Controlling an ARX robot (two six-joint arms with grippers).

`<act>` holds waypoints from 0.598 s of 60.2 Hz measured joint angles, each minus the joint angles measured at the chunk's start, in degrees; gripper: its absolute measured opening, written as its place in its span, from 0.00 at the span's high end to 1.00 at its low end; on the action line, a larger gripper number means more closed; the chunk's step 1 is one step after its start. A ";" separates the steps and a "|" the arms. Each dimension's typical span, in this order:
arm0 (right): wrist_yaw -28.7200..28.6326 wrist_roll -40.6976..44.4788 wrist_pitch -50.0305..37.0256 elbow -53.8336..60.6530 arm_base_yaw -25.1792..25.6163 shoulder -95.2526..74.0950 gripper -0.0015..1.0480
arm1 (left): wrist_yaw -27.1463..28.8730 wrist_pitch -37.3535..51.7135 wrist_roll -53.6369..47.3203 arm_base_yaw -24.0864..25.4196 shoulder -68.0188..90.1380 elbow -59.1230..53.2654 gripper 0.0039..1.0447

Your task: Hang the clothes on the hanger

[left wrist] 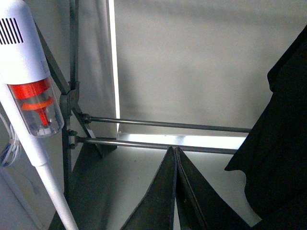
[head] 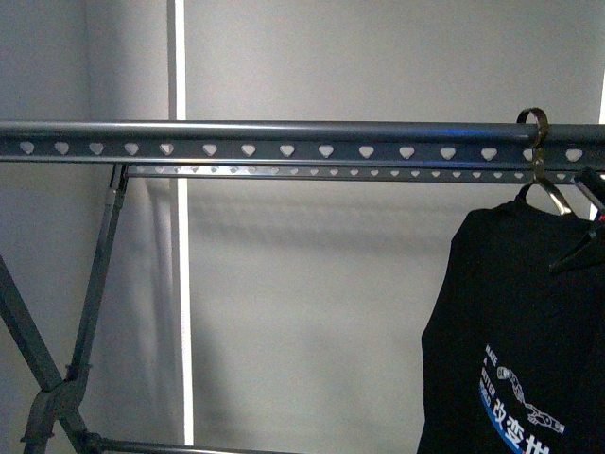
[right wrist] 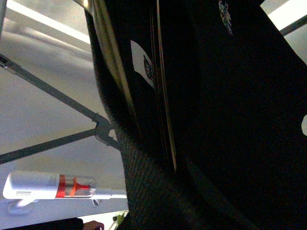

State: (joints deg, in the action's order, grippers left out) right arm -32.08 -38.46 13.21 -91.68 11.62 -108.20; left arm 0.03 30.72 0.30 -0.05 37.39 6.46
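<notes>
The hanger (head: 284,142) is a long dark grey rail with a row of heart-shaped holes, spanning the front view on crossed grey legs (head: 57,378). A black shirt (head: 520,331) with a blue and white print hangs at its right end from a clothes hanger whose metal hook (head: 536,128) sits over the rail. My right gripper (right wrist: 168,163) is open at the black shirt (right wrist: 230,96), whose cloth fills the right wrist view. My left gripper (left wrist: 176,153) is shut and empty, low down, left of the shirt's hem (left wrist: 283,134).
A white stick vacuum (left wrist: 29,96) with an orange part leans at the rack's left leg; it also shows in the right wrist view (right wrist: 53,186). The rack's lower cross bars (left wrist: 163,125) run ahead of the left gripper. A grey wall lies behind.
</notes>
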 joint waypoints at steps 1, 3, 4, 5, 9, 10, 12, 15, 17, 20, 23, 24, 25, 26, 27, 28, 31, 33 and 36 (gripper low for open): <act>0.24 0.00 -0.02 0.00 -0.07 -0.28 0.91 | 0.00 -0.28 0.00 0.00 -0.57 -0.28 0.97; 0.59 -0.04 -0.15 0.00 -0.15 -1.01 0.91 | -0.02 -1.09 -0.02 0.00 -1.97 -0.96 0.97; 0.66 -0.26 -0.31 0.02 -0.22 -1.25 0.91 | 0.00 -1.38 -0.02 0.00 -2.54 -1.20 0.97; 0.55 -0.31 -0.52 0.04 -0.28 -1.55 0.91 | -0.02 -1.70 -0.02 0.00 -3.10 -1.44 0.97; 1.05 -0.13 -2.21 0.98 -0.72 -1.66 0.91 | -0.02 -3.15 -0.04 0.00 -5.49 -2.32 0.97; 1.33 0.20 -2.86 1.46 -0.81 -1.62 0.88 | -0.02 -3.48 -0.02 0.00 -5.97 -2.45 0.97; 1.90 0.72 -4.96 3.02 -1.07 -1.33 0.80 | 0.00 -4.17 -0.04 0.00 -7.02 -2.80 0.97; 4.35 2.80 -8.85 6.60 -1.57 -0.24 0.68 | 0.00 -5.27 -0.04 0.00 -8.61 -3.30 0.97; 6.64 4.68 -11.47 9.05 -1.88 0.98 0.61 | 0.00 -6.01 -0.04 0.00 -9.68 -3.58 0.97; 10.14 8.50 -16.24 13.38 -2.16 3.85 0.51 | -0.02 -7.37 -0.09 0.00 -11.39 -3.96 0.97; 12.76 13.29 -22.73 19.41 -2.19 8.92 0.39 | 0.00 -7.65 -0.11 0.00 -12.46 -4.68 0.97; 13.22 14.53 -24.50 21.27 -2.16 10.67 0.36 | 0.00 -6.84 -0.11 0.00 -12.96 -5.40 0.97; 13.57 15.82 -26.21 23.10 -2.14 12.48 0.33 | -0.09 -7.02 -0.15 0.00 -13.16 -5.40 0.97; 14.47 17.64 -28.11 25.14 -2.08 14.49 0.29 | 0.02 -7.06 -0.17 0.00 -13.51 -5.44 0.97; 15.47 19.19 -30.14 27.21 -2.01 16.52 0.26 | 0.07 -7.30 -0.17 0.00 -13.84 -5.44 0.97; 16.59 20.41 -32.30 29.38 -2.01 18.67 0.23 | 0.02 -7.72 -0.17 0.00 -14.34 -5.44 0.97; 18.88 26.58 -39.74 37.48 -1.86 26.21 0.11 | 0.00 -9.40 -0.17 0.00 -16.24 -5.44 0.97; 18.88 29.27 -42.75 41.35 -1.81 29.53 0.06 | 0.02 -10.10 -0.17 0.00 -17.03 -5.44 0.97; 17.51 32.22 -47.25 49.29 -1.79 36.39 0.07 | 0.00 -11.50 -0.17 0.00 -18.43 -5.44 0.97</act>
State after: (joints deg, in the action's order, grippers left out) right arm -14.57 -6.24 -34.04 -42.39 9.82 -71.81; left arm 0.03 19.22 0.12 -0.05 18.96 1.02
